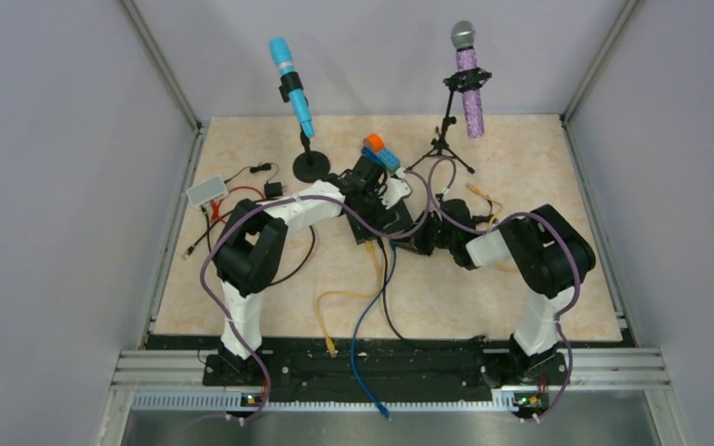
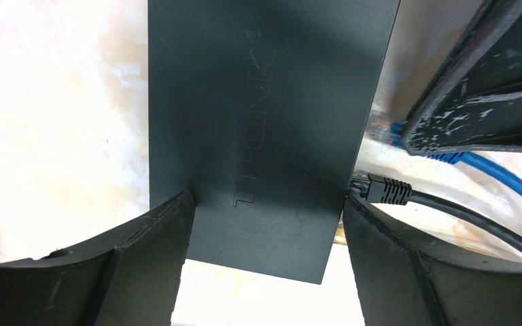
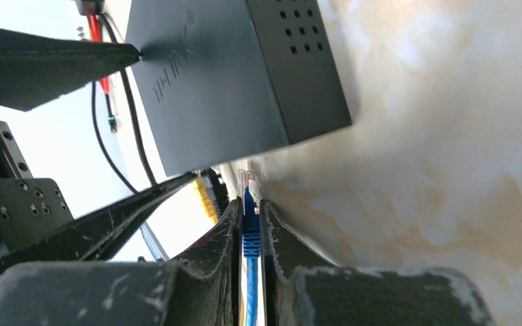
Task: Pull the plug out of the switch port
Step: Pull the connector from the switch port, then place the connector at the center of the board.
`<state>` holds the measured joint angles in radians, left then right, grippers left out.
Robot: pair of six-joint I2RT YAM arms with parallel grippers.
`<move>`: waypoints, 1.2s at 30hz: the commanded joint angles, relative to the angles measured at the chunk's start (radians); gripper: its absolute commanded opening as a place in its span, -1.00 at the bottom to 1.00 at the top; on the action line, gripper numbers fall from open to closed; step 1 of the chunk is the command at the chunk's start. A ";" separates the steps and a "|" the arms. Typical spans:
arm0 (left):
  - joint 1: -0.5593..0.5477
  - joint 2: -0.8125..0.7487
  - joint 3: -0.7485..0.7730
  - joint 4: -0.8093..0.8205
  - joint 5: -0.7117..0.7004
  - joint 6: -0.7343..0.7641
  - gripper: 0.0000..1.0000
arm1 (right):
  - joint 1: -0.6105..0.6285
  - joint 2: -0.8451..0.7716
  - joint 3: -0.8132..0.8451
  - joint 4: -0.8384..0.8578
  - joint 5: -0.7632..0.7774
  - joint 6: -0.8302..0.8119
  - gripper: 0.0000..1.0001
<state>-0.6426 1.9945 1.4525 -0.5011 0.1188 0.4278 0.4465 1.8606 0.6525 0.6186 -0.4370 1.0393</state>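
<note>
Two pincers engaged: right gripper (image 3: 248,210) pinched narrow on the blue-booted, clear-tipped cable plug (image 3: 249,232), beside the flat black rectangular switch box (image 3: 211,75), port hidden; left gripper (image 2: 265,224) clamps that box. Likely the extraction step; next calls for carrying the freed plug clear of the box.

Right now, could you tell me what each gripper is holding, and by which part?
The left gripper grips the black switch across its sides; the right gripper pinches the blue cable just behind its clear plug.

My left gripper (image 1: 377,206) and right gripper (image 1: 420,236) meet over the switch box (image 1: 369,230). From it a yellow cable (image 1: 344,295) and black cable (image 1: 388,311) trail toward my bases (image 1: 232,367).
</note>
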 commanded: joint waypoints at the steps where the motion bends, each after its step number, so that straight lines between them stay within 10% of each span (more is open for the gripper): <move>1: -0.003 0.045 -0.057 -0.132 0.034 -0.028 0.67 | -0.004 -0.095 -0.049 -0.114 0.078 -0.048 -1.00; 23: 0.026 -0.300 -0.265 0.208 0.008 -0.225 0.97 | -0.014 -0.826 -0.186 -0.479 0.513 -0.157 -1.00; 36: 0.026 -0.391 -0.296 0.204 -0.023 -0.246 0.97 | -0.117 -0.794 -0.023 -0.458 0.621 -0.208 -1.00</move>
<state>-0.6212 1.6508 1.1698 -0.3176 0.1143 0.1947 0.3706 1.0546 0.5507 0.1028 0.1581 0.8658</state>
